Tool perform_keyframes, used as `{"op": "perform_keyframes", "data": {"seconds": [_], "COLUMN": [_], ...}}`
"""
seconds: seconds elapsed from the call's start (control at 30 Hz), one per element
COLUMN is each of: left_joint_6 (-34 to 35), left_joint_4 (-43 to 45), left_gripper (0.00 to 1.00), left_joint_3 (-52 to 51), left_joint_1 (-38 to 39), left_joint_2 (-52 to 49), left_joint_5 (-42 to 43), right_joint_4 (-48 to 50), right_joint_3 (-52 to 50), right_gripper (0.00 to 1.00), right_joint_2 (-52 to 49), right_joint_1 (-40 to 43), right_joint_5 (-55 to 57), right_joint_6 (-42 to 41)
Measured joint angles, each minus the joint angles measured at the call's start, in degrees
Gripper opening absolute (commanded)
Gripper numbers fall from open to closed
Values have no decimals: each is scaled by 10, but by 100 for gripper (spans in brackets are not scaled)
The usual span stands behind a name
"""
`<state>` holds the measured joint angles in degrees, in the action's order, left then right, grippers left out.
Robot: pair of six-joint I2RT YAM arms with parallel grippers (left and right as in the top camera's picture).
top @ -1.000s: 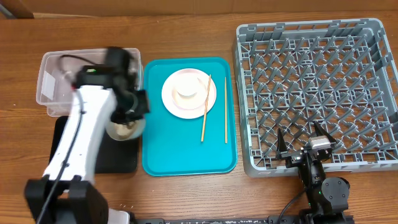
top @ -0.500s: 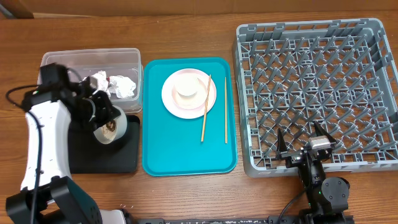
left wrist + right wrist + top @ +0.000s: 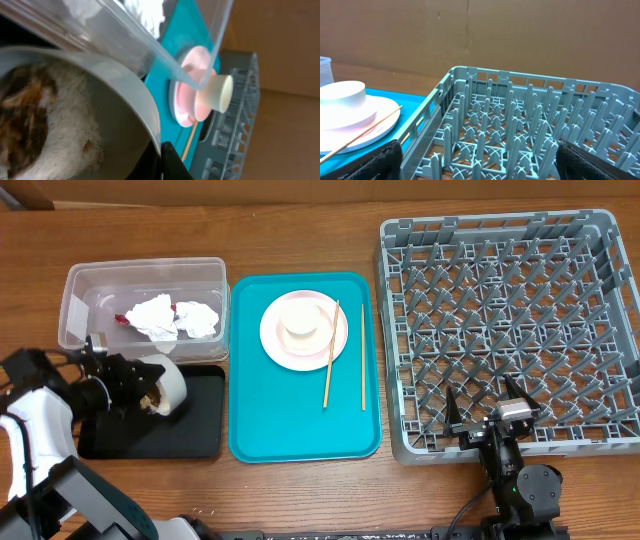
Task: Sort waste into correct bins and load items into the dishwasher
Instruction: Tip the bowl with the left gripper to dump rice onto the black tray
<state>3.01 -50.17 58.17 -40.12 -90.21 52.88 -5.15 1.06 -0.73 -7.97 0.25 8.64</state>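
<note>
Left claw [image 3: 138, 388]: clamped on grey bowl [image 3: 168, 380], tilted above black tray [image 3: 195, 430], left of teal tray [image 3: 290, 420].
Right claw [image 3: 486, 418]: apart, empty, right of teal tray.

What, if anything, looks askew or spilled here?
The grey-white bowl is tipped on its side over the black tray, gripped by the left gripper, with rice and a brown scrap inside. No spill is visible. One chopstick rests slanted across the pink plate rim.
</note>
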Motion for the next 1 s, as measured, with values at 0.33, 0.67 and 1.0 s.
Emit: {"op": "perform_keyframes", "data": {"seconds": [0.33,0.67,1.0], "left_joint_6": [-19,-22,-29], "left_joint_4": [21,6,-22], "left_gripper": [4,4,4], "left_joint_3": [-29,-30,-30], "left_joint_1": [-26,-32,-32], "left_joint_2": [0,0,0], "left_joint_5": [107,145,172], "right_joint_4": [0,0,0], "right_joint_3": [0,0,0], "right_gripper": [100,100,100], "right_joint_2": [0,0,0], "right_joint_1": [0,0,0], "right_joint_5": [0,0,0], "right_joint_6": [0,0,0]}}
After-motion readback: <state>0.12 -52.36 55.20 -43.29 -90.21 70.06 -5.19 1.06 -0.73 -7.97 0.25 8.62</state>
